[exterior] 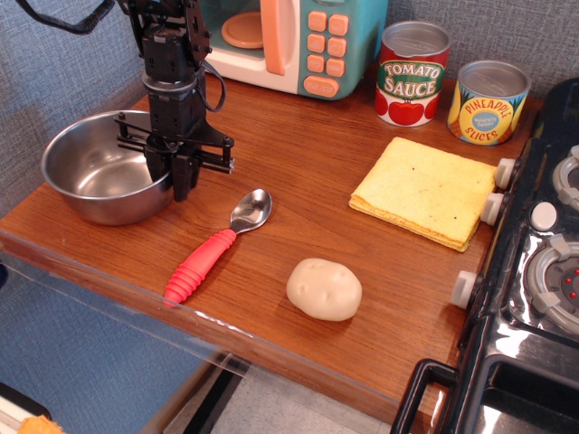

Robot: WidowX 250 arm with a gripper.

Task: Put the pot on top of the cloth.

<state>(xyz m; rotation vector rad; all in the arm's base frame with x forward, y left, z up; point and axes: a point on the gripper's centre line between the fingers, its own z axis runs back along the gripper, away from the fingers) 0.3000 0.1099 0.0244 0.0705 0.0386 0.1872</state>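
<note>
The pot [95,176], a round shiny steel bowl, sits at the left end of the wooden table. My gripper [174,179] stands upright at the bowl's right rim, its black fingers closed together over the rim wall. The bowl looks slightly tipped and shifted left. The cloth [425,191], a flat yellow square pad with dark specks, lies at the right side of the table, far from the bowl and gripper.
A spoon with a red handle [217,246] lies just right of the bowl. A pale potato [324,288] sits near the front. A tomato sauce can [412,73] and pineapple can [488,102] stand behind the cloth. A toy microwave [289,41] is at the back, a stove [543,262] at right.
</note>
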